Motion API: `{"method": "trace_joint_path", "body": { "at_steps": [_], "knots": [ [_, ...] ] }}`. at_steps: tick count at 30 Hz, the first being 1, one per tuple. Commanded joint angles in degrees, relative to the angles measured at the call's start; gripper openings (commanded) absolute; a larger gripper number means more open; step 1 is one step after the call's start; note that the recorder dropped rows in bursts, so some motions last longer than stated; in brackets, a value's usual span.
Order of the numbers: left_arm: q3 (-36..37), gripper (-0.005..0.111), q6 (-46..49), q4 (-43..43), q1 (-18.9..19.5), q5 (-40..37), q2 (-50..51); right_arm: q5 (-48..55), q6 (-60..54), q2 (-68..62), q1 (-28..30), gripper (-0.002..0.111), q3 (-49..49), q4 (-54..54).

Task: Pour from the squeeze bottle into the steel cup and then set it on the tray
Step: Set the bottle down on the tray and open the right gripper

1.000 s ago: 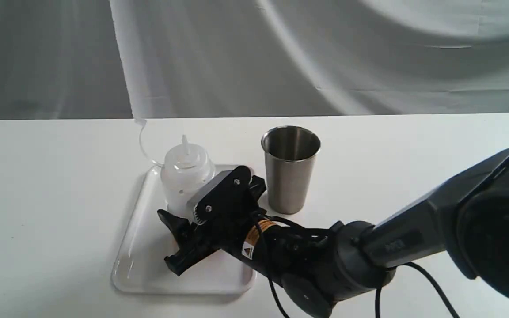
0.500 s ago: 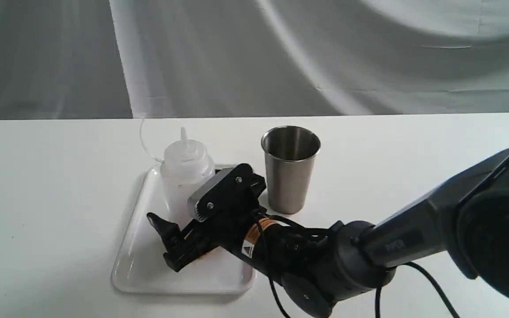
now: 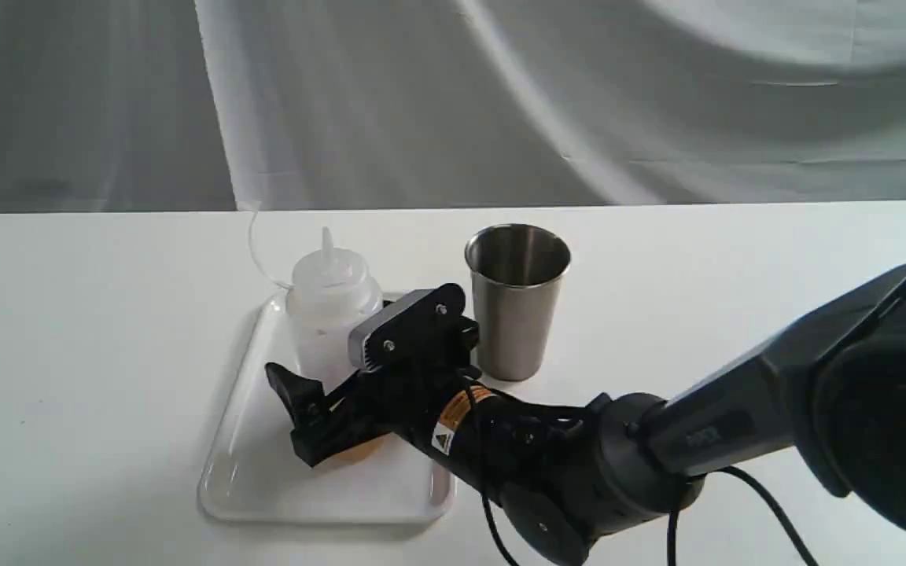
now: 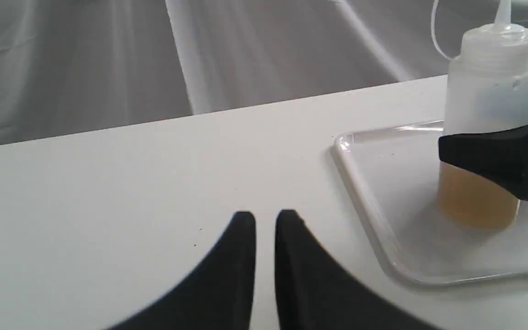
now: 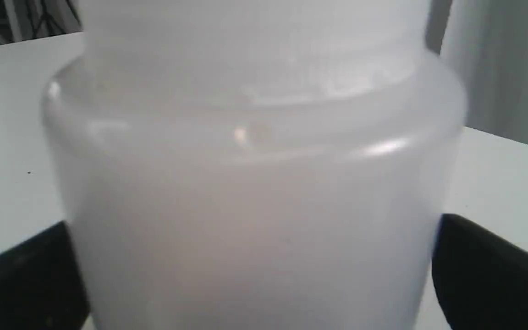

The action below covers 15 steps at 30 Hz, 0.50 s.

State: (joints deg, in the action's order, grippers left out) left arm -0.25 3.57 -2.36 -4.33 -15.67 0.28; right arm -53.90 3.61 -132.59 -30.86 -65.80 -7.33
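The squeeze bottle (image 3: 331, 303) stands upright on the white tray (image 3: 264, 487), with amber liquid at its bottom (image 4: 477, 201). My right gripper (image 3: 319, 365) is open, one black finger on each side of the bottle's body. In the right wrist view the bottle (image 5: 255, 206) fills the frame between the two fingers (image 5: 484, 270). The steel cup (image 3: 516, 299) stands on the table just right of the tray. My left gripper (image 4: 265, 220) hovers well above the bare table left of the tray (image 4: 383, 183), shut, holding nothing.
The bottle's thin cap strap (image 3: 256, 251) arcs up and to the left. The right arm (image 3: 657, 448) reaches in from the lower right, passing close in front of the cup. A grey cloth backdrop hangs behind the white table (image 3: 68, 354).
The right gripper's fingers have spread apart from the bottle. The bottle, tilted a second ago, now stands straight on the tray. The gripper has lifted slightly.
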Motion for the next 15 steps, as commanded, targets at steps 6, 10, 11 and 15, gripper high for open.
{"method": "trace_joint_path", "body": {
  "at_steps": [6,10,11,15],
  "knots": [
    [0.3,0.008,-0.1,0.0,-0.3,0.4,-0.3,0.8,-0.6,0.7,-0.1,0.098,-0.3,-3.8],
    [0.3,0.008,-0.1,0.0,-0.3,0.4,-0.3,3.7,-4.6,1.8,-0.1,0.098,-0.2,-3.9],
    [0.3,0.008,-0.1,0.0,-0.3,0.4,-0.3,3.7,-4.7,2.1,-0.1,0.098,0.1,-3.9],
    [0.3,0.008,-0.1,0.0,-0.3,0.4,-0.3,2.2,-5.2,3.5,-0.1,0.098,2.8,-3.5]
  ]
}}
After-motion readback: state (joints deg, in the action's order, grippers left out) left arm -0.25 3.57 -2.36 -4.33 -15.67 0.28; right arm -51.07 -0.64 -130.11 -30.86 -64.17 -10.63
